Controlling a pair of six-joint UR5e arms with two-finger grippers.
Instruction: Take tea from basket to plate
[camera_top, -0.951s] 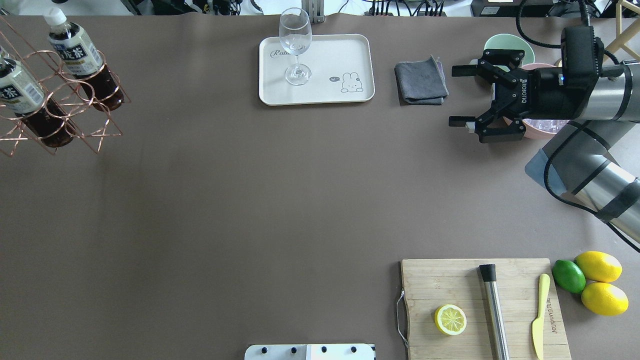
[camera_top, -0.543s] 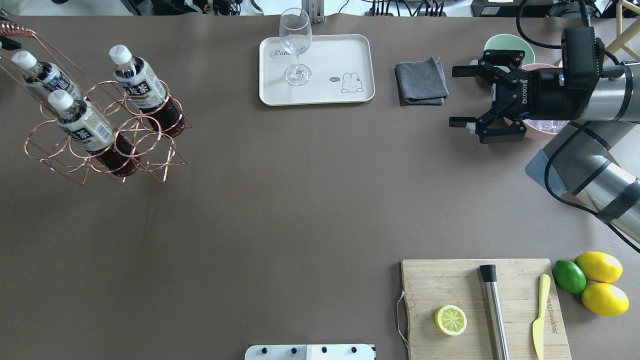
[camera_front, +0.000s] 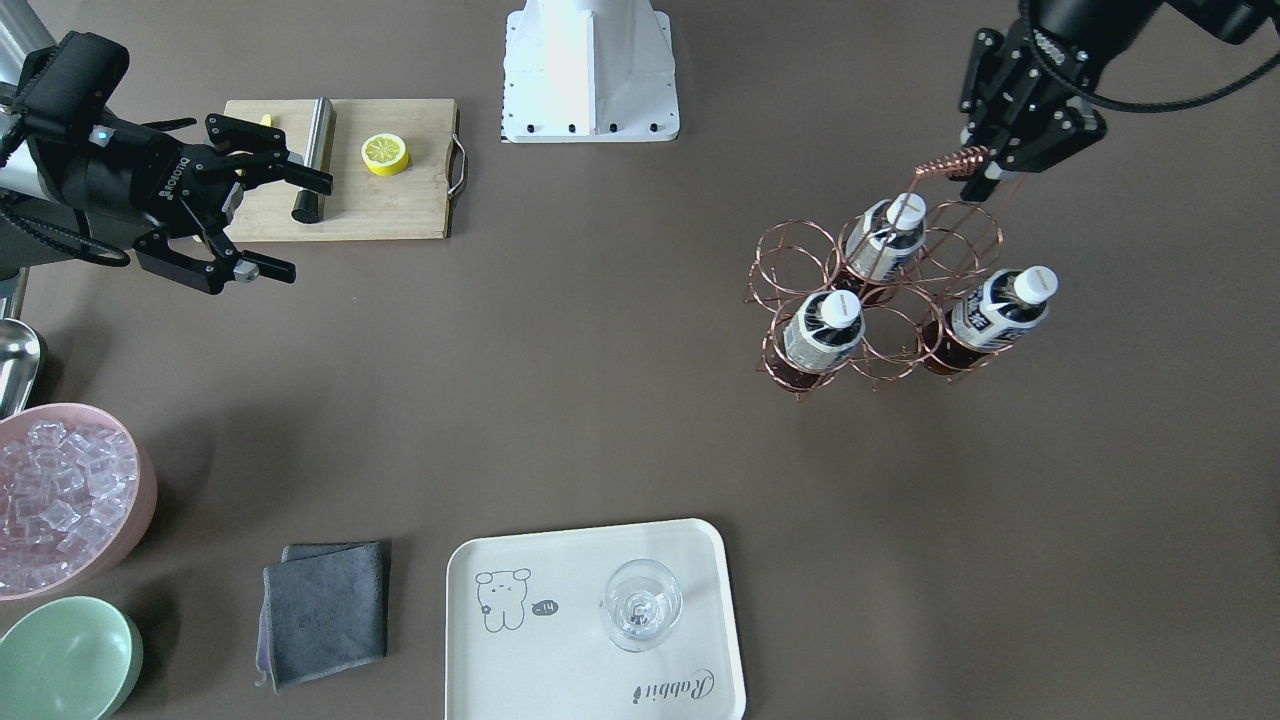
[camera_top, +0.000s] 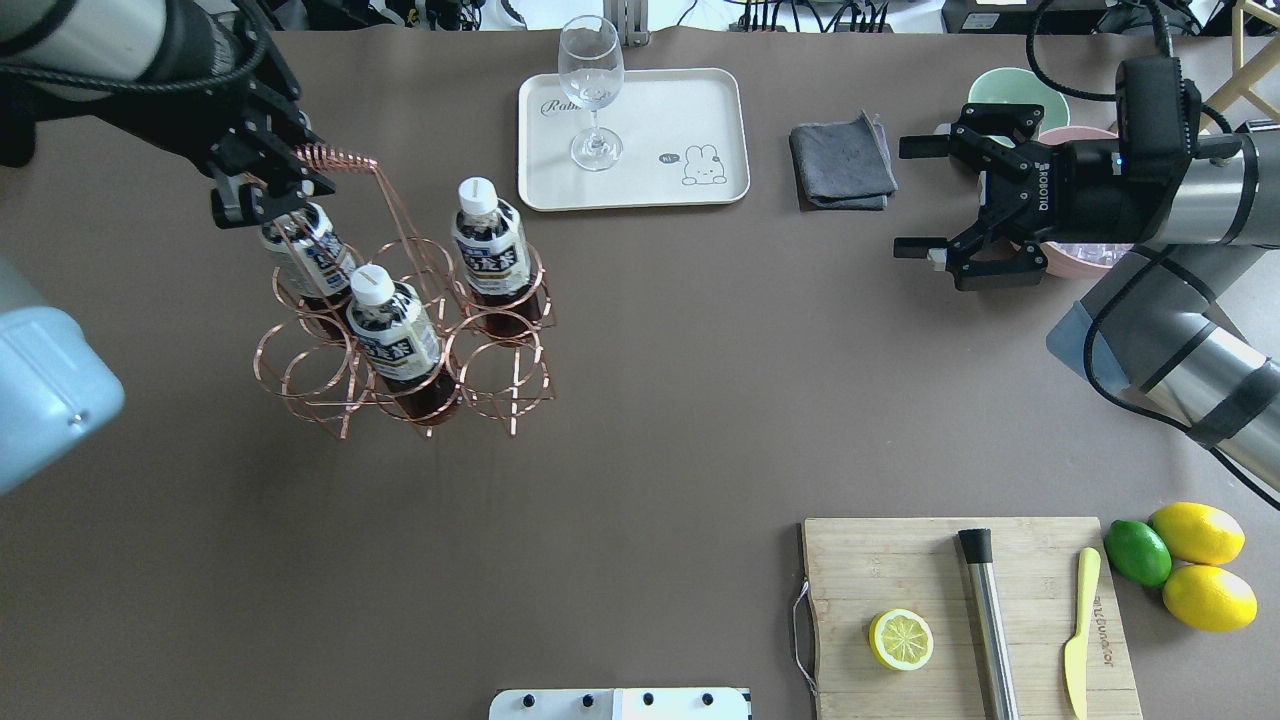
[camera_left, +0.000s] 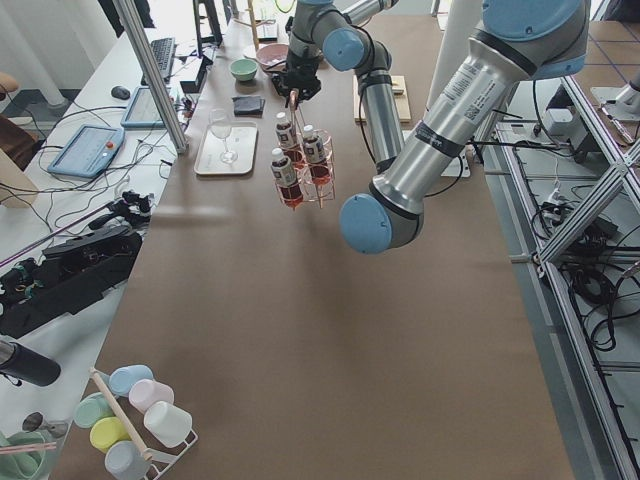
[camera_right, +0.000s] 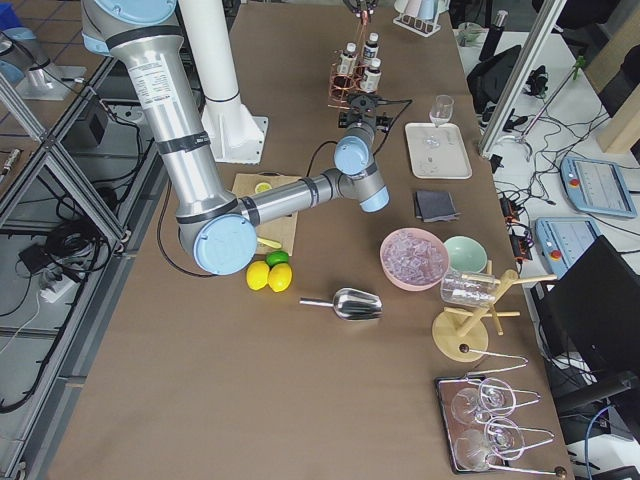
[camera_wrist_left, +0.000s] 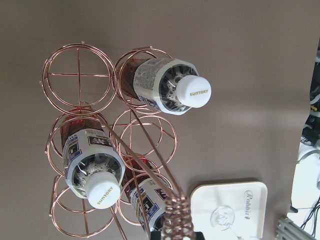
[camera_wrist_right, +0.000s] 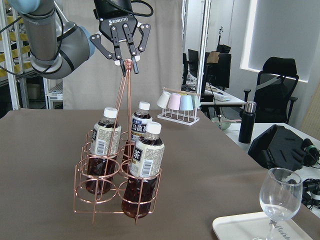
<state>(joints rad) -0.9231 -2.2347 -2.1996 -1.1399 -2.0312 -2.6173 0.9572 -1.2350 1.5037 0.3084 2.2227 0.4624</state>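
Observation:
The copper wire basket (camera_top: 400, 340) hangs from my left gripper (camera_top: 268, 185), which is shut on its coiled handle (camera_top: 335, 157) left of the table's middle. Its feet are off the table. It holds three tea bottles (camera_top: 490, 250) with white caps, also seen in the left wrist view (camera_wrist_left: 170, 87) and the right wrist view (camera_wrist_right: 145, 155). The cream plate (camera_top: 690, 105) lies at the far edge, right of the basket. My right gripper (camera_top: 903, 198) is open and empty at the right.
A wine glass (camera_top: 592, 90) stands on the plate's left part. A grey cloth (camera_top: 842, 160), a green bowl (camera_top: 1010, 90) and a pink bowl of ice (camera_front: 60, 500) lie to the right. A cutting board (camera_top: 900, 570) with a lemon half is near right.
The basket with its bottles has moved right and nearer, from the table's far left edge towards the middle. My left arm has come into view with it. The right arm stayed.

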